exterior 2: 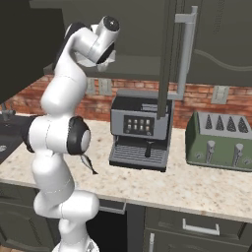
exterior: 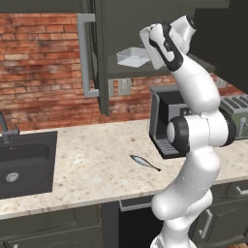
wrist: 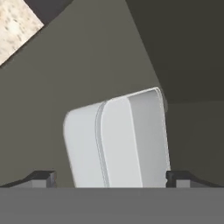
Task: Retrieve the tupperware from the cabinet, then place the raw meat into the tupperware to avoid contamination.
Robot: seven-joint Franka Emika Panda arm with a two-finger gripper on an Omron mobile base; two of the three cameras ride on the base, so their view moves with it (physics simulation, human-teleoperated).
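Tupperware (exterior: 132, 57) sits on the open cabinet (exterior: 145, 29) shelf, upper centre of left base view, just left of the gripper (exterior: 151, 48); not lifted yet as far as I can tell. Going left to right in that view: dark sink (exterior: 29, 162) at lower left w/ faucet at the edge, brick backsplash behind, cabinet door (exterior: 92, 53) swung open w/ its long grey bar handle, then the tub on the shelf, arm rising from lower right, coffee machine (exterior: 164, 126) behind the arm, toaster (exterior: 237, 109) at far right. Raw meat, a small silvery fish (exterior: 144, 162), lies flat on the speckled counter (exterior: 92, 164) at centre, well apart from the tub and clear of the sink. Right base view: arm at left reaching up into the cabinet, fish (exterior 2: 89, 164) peeking out beside the arm's elbow joint, coffee machine centre, toaster right. Hand view: tub (wrist: 118, 140) fills lower centre, tilted in frame, the two finger tips (wrist: 41, 178) spread wide on either side of it, nothing gripped; contact w/ walls can't be told. Progress, my read: cabinet already open, reach approx lined up. Left to do: close on tub, bring it down to counter, pick fish, drop it in.
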